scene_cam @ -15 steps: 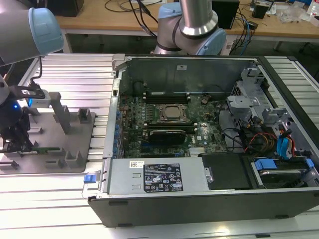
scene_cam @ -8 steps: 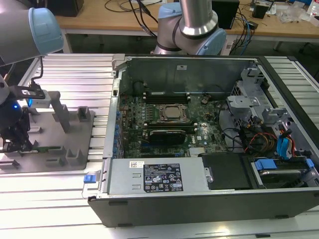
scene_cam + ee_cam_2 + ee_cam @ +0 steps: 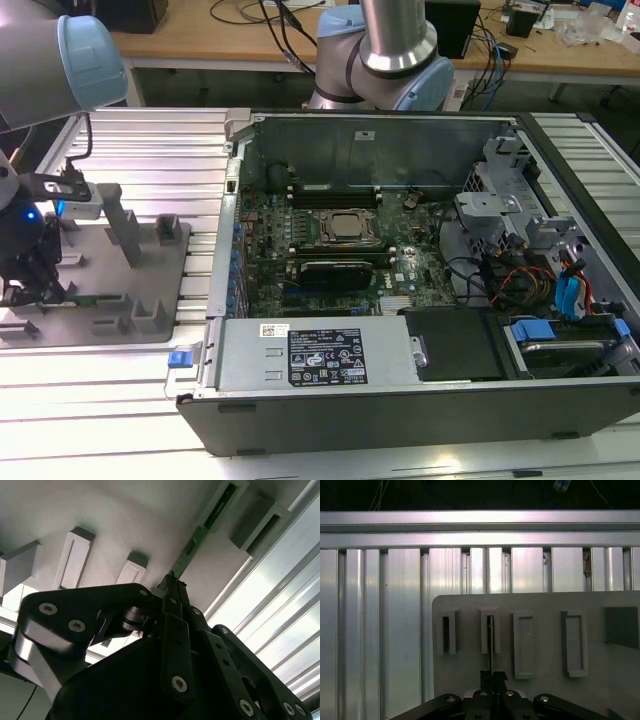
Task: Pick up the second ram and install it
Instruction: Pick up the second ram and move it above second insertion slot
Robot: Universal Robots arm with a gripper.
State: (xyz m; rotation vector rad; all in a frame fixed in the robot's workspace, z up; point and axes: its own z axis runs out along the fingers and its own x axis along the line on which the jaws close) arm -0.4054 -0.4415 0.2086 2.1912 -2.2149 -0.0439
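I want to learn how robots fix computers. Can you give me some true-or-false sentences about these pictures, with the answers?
1. The gripper is over the grey fixture plate, at the exterior view's left. True.
2. The second ram sits inside the computer. False: it stands on edge between blocks on the grey fixture plate.
3. The computer case is open, showing the motherboard. True.
4. The second ram is red. False: it is green.
5. The gripper is wide open. False: it is shut on one end of the second ram.
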